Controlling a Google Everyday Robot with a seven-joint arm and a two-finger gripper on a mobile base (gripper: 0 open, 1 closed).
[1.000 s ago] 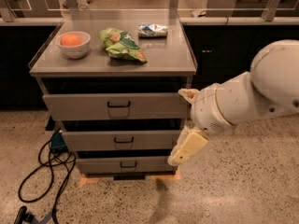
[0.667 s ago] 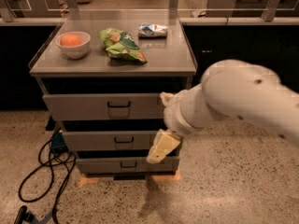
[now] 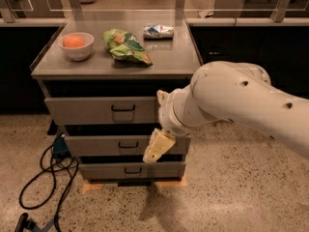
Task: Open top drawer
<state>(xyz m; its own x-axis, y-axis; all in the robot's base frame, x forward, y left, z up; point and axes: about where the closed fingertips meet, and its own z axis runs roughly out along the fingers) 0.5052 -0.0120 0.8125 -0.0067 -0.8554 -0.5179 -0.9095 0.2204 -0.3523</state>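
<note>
A thick white arm [image 3: 241, 95] extends from the right edge and rises to the left, then bends down across the middle of the view. Its ribbed wrist [image 3: 176, 117] ends in the claw [image 3: 153, 127] at the centre, facing left. The two cream fingers [image 3: 158, 148] stand spread apart, one above the wrist and one angled down-left.

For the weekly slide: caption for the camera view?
Gripper in front of the cabinet, below and right of the handle on the top drawer; bowl and green bag on top.
</note>
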